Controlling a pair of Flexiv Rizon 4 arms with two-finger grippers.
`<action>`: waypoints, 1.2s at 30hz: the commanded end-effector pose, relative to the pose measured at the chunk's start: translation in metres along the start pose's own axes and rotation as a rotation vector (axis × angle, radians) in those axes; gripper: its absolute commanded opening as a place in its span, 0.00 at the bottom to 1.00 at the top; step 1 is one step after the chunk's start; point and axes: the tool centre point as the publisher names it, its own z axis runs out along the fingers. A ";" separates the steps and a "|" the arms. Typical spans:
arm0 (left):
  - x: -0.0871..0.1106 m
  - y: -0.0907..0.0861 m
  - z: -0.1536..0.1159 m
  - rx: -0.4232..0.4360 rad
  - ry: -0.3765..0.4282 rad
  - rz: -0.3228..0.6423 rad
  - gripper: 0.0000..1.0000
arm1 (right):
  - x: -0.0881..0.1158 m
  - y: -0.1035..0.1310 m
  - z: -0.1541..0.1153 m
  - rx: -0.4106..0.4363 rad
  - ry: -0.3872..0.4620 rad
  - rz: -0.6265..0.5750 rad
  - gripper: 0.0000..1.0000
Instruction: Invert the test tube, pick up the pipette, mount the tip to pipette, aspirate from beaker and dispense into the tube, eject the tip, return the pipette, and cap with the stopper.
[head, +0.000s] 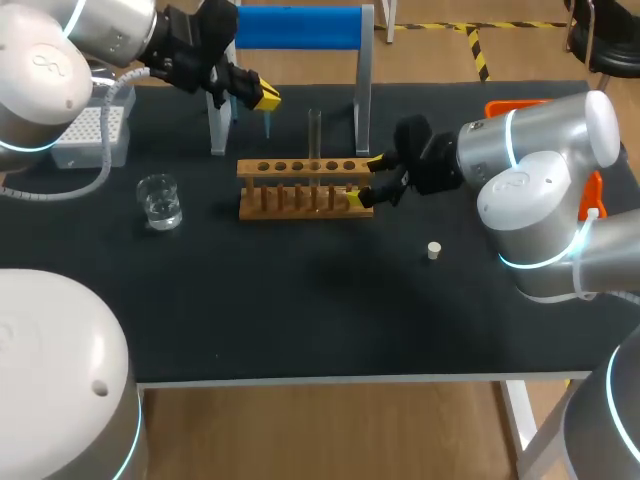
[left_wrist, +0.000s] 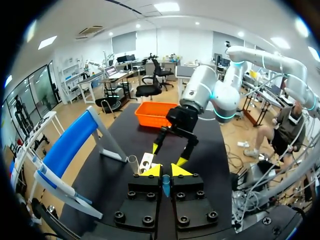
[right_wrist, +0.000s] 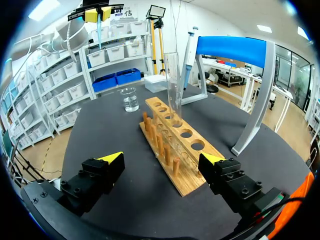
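I hold left gripper (head: 266, 97) narrow, pinched on blue tip (head: 268, 126), 11 o'clock of rack (head: 300, 205) | right gripper (head: 365, 180) wide, straddling rack's 3 o'clock end | tube (head: 314, 135) upright in rack | beaker (head: 160, 200) 9 o'clock | stopper (head: 434, 250) 4 o'clock

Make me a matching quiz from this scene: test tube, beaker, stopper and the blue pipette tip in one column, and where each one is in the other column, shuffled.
Things:
1. test tube
2. beaker
3. stopper
4. blue pipette tip

Places:
A. between the fingers of the left gripper
B. upright in the wooden rack
C. loose on the table, on the rack's right arm side
D. on the table, on the rack's left arm side

Pairs: 1-B, 2-D, 3-C, 4-A
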 end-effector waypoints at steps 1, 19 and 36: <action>0.001 -0.001 -0.001 -0.003 -0.001 -0.001 0.00 | 0.003 0.002 -0.015 -0.019 -0.012 -0.012 1.00; 0.001 -0.001 -0.001 -0.003 -0.001 -0.001 0.00 | 0.064 0.021 -0.101 -0.269 0.131 -0.179 1.00; 0.001 -0.001 -0.001 -0.003 -0.001 -0.001 0.00 | 0.100 0.088 -0.064 -0.420 0.296 -0.293 1.00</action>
